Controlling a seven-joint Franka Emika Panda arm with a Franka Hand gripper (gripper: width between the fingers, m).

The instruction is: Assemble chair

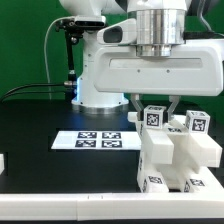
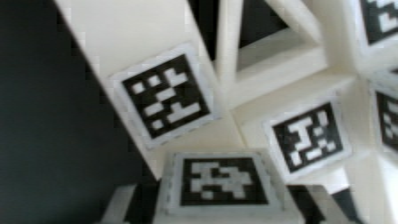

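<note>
- White, chunky plastic blocks and bars form the chair (image 1: 172,150), a stepped, matte shape with square black-and-white tags, standing on the black table (image 1: 40,165) toward the exterior view's right.
- Directly above it, the gripper (image 1: 153,107) straddles a tagged upright part; whether the fingers actually pinch it is unclear.
- Flat white marker board (image 1: 96,140) lies on the table beside the chair.
- Green backdrop (image 1: 25,50) hangs behind the white robot base (image 1: 100,80).

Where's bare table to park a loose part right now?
Free: the black table on the exterior view's left, between the robot base and the marker board, and the strip in front of that board. Crowded: the exterior view's right, where the chair stands under the pincer.
</note>
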